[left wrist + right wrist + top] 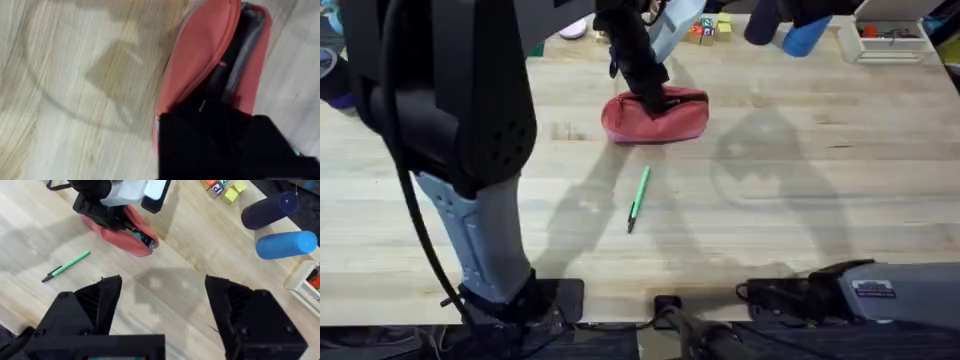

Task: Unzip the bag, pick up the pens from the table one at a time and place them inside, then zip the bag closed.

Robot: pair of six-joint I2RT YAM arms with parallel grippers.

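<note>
The bag (658, 116) lies on the far middle of the table (840, 200), zipper open; a dark slot is seen along its length in the left wrist view (240, 60). A dark slim object, judged to be the black pen, appears to sit in the opening, though it cannot be confirmed. The left gripper (655, 97) is pressed down at the bag's mouth; its fingers are nearly closed, though they are blurred and lost against the dark slot.

The green pen (638, 199) lies nearer the bases, well apart from the bag, untouched. The right gripper (162, 305) hangs above bare table with its fingers spread wide, holding nothing.

Risks judged from here:
- The soft bag may be dragged or tipped if the left gripper lifts while caught on fabric.
- The opening may collapse once released, so the green pen would strike the fabric instead of entering.
- The round green pen may roll if nudged off-centre during pickup.
</note>
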